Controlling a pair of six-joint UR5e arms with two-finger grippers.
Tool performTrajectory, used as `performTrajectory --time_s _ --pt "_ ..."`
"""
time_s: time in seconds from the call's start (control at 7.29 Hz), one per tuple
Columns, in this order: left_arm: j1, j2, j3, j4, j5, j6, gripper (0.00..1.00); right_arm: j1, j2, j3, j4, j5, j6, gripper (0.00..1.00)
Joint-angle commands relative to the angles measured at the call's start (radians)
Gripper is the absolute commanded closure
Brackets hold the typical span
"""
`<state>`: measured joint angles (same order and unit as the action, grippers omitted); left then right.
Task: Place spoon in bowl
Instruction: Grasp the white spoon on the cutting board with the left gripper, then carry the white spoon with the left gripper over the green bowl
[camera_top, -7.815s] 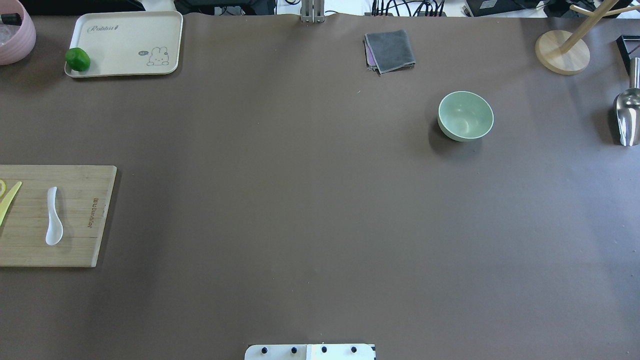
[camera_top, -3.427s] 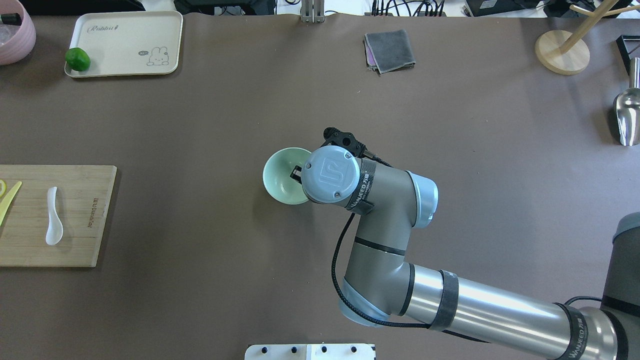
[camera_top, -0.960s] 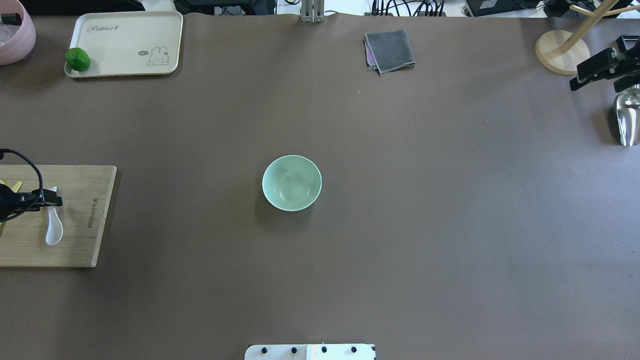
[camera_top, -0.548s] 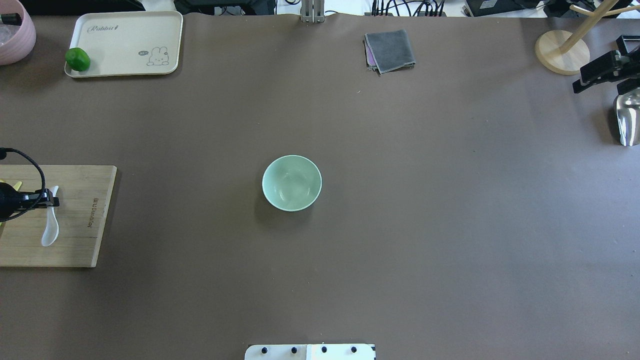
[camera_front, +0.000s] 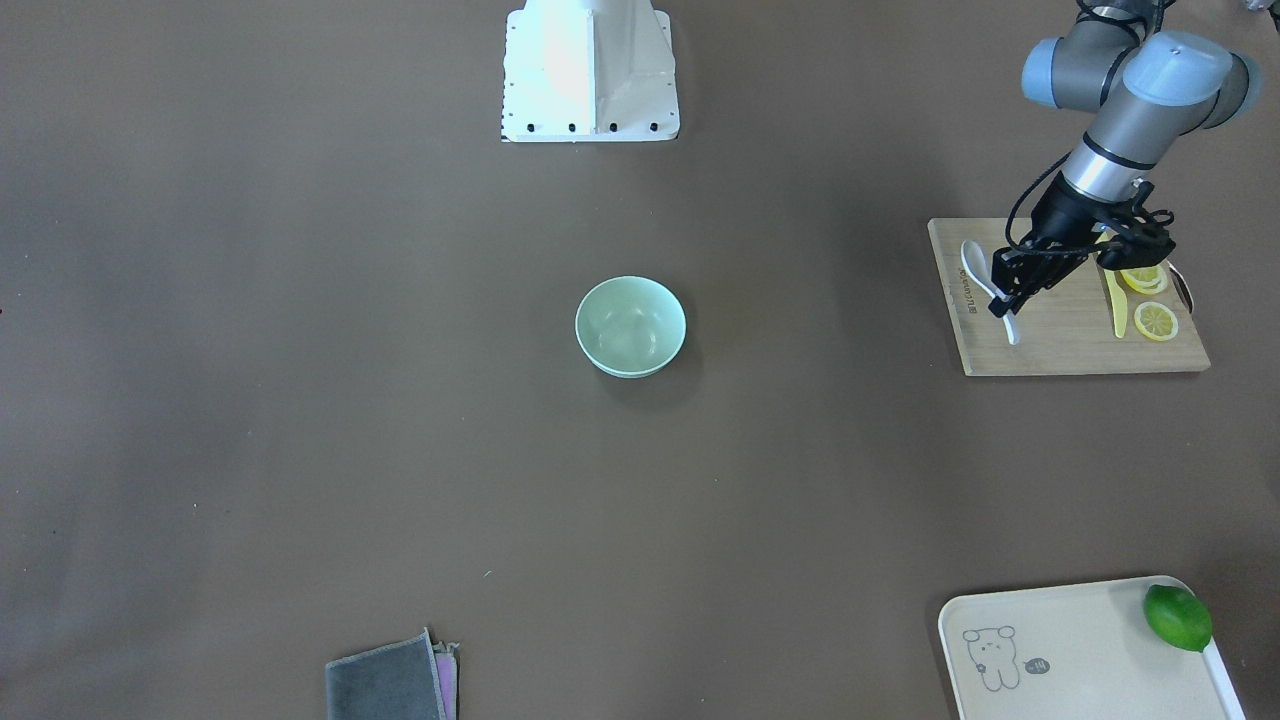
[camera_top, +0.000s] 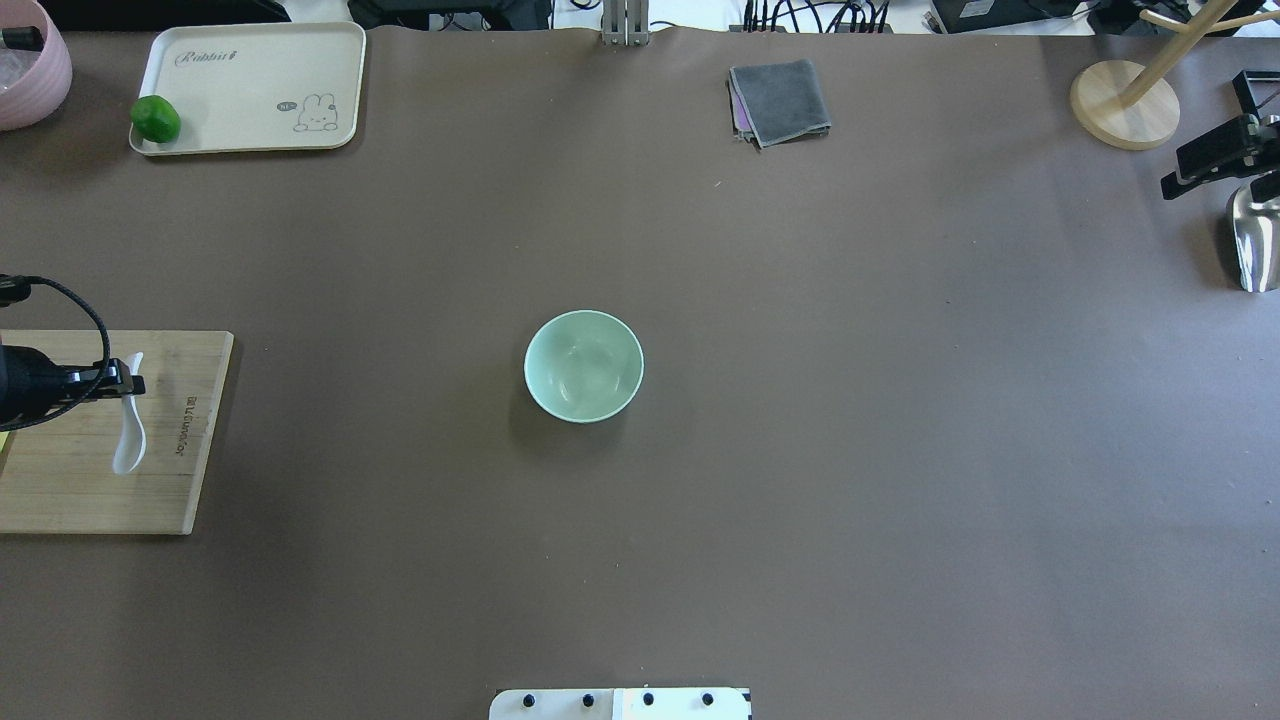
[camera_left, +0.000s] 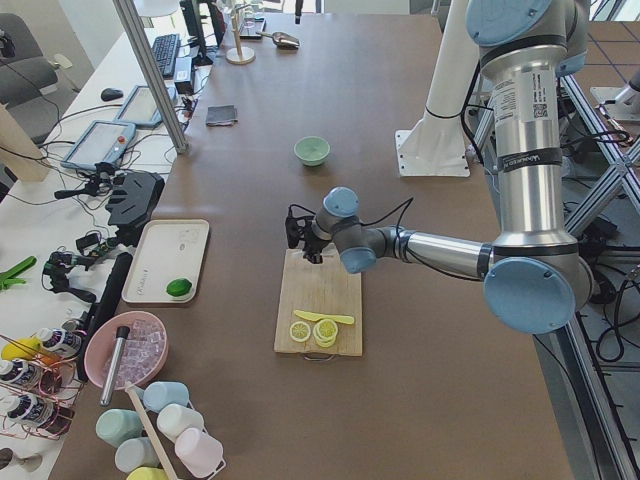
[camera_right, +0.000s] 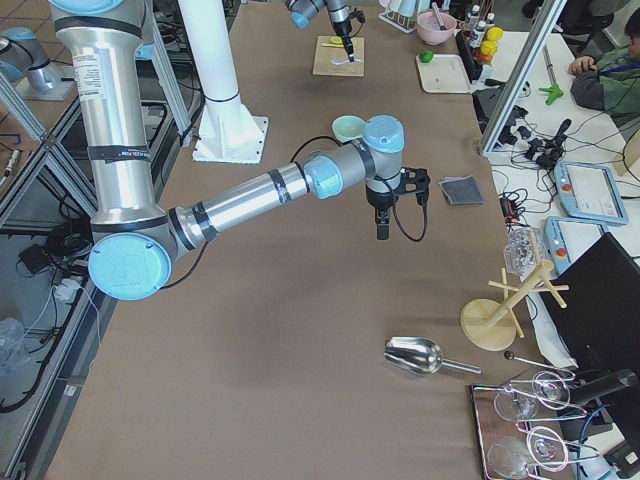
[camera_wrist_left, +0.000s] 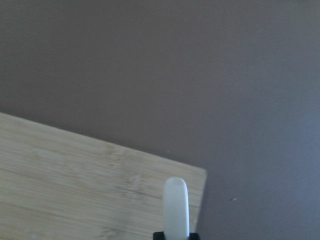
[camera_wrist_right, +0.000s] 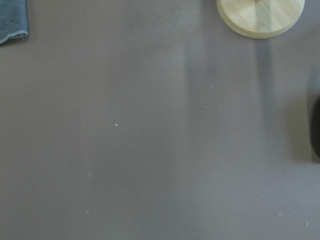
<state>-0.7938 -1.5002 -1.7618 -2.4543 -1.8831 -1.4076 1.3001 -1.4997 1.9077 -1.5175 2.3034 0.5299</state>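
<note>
- Glazed white spoon (camera_top: 129, 445): judged rigid, light, slick, chip-prone; held at cutting board (camera_top: 90, 495), well apart from bowl (camera_top: 584, 366).
- Left gripper (camera_top: 128, 383): clamped on the handle near its tip; best hold there, firm against slipping.
- Right gripper (camera_top: 1212, 158): finger state cannot be told.

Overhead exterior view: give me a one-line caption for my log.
Left gripper grips the white spoon at the cutting board; the mint bowl sits empty mid-table.

We see a glossy white spoon (camera_top: 129, 448), a plain mint-green bowl (camera_top: 584, 365), a dull brown table (camera_top: 850, 450), a pale straight-grained bamboo board (camera_top: 60, 490), yellow lemon slices (camera_front: 1156, 321), a pale-yellow knife (camera_front: 1116, 310), a cream tray (camera_top: 250, 70) with a rabbit drawing, a green lime (camera_top: 155, 118) and a grey cloth (camera_top: 782, 98) edged purple.
</note>
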Motion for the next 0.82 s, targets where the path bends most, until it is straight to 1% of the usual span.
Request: performTrajectory --time_s 0.0,0.14,0.27,0.41,0.55,0.69 --pt "0.027 -0.253 -0.004 0.192 0.008 -0.155 1.00 0.030 -0.161 -0.016 0.166 -0.010 -0.059 0.00" --pt "0.085 -0.375 0.001 0.307 0.078 -0.213 1.00 0.053 -0.213 -0.027 0.230 -0.018 -0.062 0.00" --pt "0.166 -0.496 0.013 0.422 0.134 -0.273 1.00 0.065 -0.230 -0.027 0.235 -0.019 -0.074 0.00" --pt "0.209 -0.623 0.059 0.501 0.189 -0.333 1.00 0.067 -0.232 -0.029 0.235 -0.019 -0.079 0.00" --pt "0.250 -0.694 0.114 0.514 0.223 -0.376 1.00 0.067 -0.232 -0.029 0.235 -0.019 -0.079 0.00" --pt "0.284 -0.716 0.139 0.514 0.275 -0.387 1.00 0.067 -0.235 -0.029 0.235 -0.019 -0.080 0.00"
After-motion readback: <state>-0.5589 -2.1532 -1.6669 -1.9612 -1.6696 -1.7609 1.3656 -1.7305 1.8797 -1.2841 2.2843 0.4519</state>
